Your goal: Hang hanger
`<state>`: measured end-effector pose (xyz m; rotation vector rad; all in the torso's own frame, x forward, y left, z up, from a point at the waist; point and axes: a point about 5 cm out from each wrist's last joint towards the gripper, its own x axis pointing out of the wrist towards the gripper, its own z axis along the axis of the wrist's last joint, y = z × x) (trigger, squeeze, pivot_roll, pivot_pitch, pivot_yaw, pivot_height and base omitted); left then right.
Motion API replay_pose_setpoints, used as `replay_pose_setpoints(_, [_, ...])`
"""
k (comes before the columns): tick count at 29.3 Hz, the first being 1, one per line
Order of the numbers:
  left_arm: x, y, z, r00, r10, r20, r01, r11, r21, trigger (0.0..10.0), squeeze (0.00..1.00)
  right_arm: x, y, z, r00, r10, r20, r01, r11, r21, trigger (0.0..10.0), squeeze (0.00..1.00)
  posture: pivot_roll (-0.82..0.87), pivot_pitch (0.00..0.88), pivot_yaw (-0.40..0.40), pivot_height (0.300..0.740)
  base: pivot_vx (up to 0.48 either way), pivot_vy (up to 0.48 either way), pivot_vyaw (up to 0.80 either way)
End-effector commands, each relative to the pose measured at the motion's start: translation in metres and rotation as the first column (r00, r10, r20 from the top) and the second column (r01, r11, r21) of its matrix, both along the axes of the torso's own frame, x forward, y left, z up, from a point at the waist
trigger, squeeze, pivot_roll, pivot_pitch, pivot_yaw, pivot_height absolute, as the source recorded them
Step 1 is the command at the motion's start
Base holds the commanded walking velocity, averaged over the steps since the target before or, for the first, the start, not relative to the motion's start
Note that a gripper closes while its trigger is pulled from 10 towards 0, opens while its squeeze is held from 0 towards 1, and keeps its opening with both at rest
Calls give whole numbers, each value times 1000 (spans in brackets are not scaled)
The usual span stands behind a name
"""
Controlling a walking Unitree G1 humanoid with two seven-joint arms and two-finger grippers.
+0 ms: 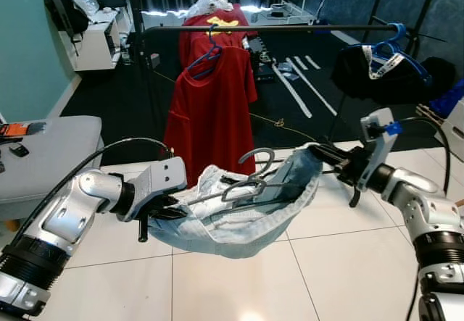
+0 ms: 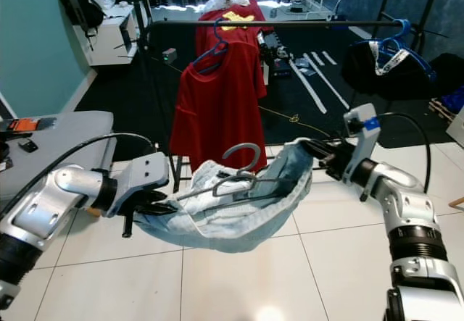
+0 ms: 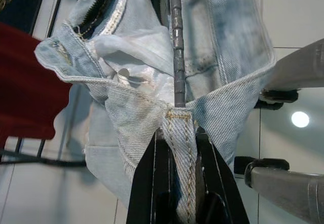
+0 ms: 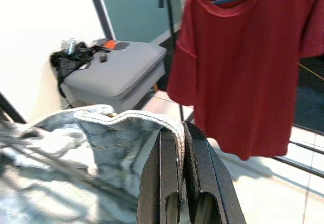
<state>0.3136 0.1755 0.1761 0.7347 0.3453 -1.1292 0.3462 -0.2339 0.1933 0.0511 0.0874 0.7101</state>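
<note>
- Pale denim first: jeans [image 1: 239, 219] sag like a hammock btwn both arms, over white floor tiles [image 1: 217, 292].
- Left gripper [image 3: 174, 148] has its fingers pinched tight on a seam of the waistband; the wire of the hanger runs straight away from the jaws.
- Right gripper [image 4: 179, 143] nipped onto the other denim edge, jaws narrow w/ cloth btwn them.
- Grey metal hanger [image 1: 250, 183] lies inside the jeans, long axis roughly left-to-right btwn the grippers, hook sticking up near the middle.
- Hook sits about midway, maybe a touch nearer the right arm; neither gripper holds the hook itself.
- Further back: black rail [image 1: 275, 27] runs across, well above and beyond the hook. Looks like the next move needs both arms to lift and go fwd together.
- On the rail: red shirt [image 1: 214, 103] on a blue hanger, left of centre; dark clothing [image 1: 370, 71] to the right. The bare stretch btwn them looks the likeliest spot.
- Grey couch [image 1: 43, 154] off to the left.
</note>
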Motion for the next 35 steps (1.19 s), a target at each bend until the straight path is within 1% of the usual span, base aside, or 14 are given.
replay_pose_setpoints(1, [3,7,-3,998,64,-4,-64,998,22,0,0,-1,8,3,1000,20,17,-20,1000,9,0,0,-23,20,-13,740,0,0,0])
replay_pose_setpoints(3, [6,8,-2,994,112,7,-112,994,-7,0,0,-2,13,1,1000,18,10,-19,1000,21,0,0,-17,17,-12,740,0,0,0])
replay_pose_setpoints(5, [6,8,-2,994,112,7,-112,994,-7,0,0,-2,13,1,1000,18,10,-19,1000,21,0,0,-17,17,-12,740,0,0,0])
replay_pose_setpoints(7, [9,7,-1,985,173,7,-172,983,-68,0,0,-2,21,-8,1000,9,-8,-9,1000,6,0,0,-14,15,-14,740,0,0,0])
replay_pose_setpoints(17, [7,5,2,985,170,3,-169,981,-91,0,0,-4,29,-15,1000,3,-20,-4,1000,-29,0,0,-9,10,-18,740,0,0,0])
replay_pose_setpoints(18, [7,5,3,984,178,8,-177,978,-107,0,0,-4,30,-15,1000,1,-18,-2,1000,-29,0,0,-10,6,-20,740,0,0,0])
replay_pose_setpoints(19, [8,4,5,982,188,18,-184,974,-129,0,0,-5,31,-14,1000,7,-6,-7,999,-34,2431,0,-10,2,-20,740,0,0,0])
replay_pose_setpoints(22, [9,4,7,980,196,25,-190,971,-145,0,0,-5,32,-13,1000,11,2,-11,999,-38,2431,0,-10,1,-21,740,0,0,0])
replay_pose_setpoints(23, [10,3,8,979,199,32,-192,969,-158,0,0,-5,33,-12,1000,16,10,-16,999,-38,9725,0,-9,0,-22,740,0,0,0])
replay_pose_setpoints(25, [11,3,9,979,200,35,-192,968,-164,0,0,-5,33,-12,1000,19,14,-18,999,-37,9725,0,-9,0,-22,740,0,0,0])
replay_pose_setpoints(26, [11,2,10,978,203,39,-193,966,-175,0,0,-5,34,-12,1000,19,14,-19,999,-34,10000,663,-9,0,-23,740,0,0,0])
replay_pose_setpoints(27, [11,1,12,978,205,43,-194,963,-189,0,0,-5,34,-12,1000,21,15,-20,999,-31,10000,1000,-11,0,-23,740,0,0,0])
replay_pose_setpoints(32, [11,0,14,976,209,54,-193,958,-211,0,0,-5,35,-11,1000,25,15,-24,999,-23,10000,1000,-13,0,-23,740,0,0,0])
replay_pose_setpoints(35, [12,-2,16,975,206,81,-183,956,-229,0,0,-8,36,-11,999,45,12,-45,999,-16,10000,1000,-15,0,-23,740,0,0,0])
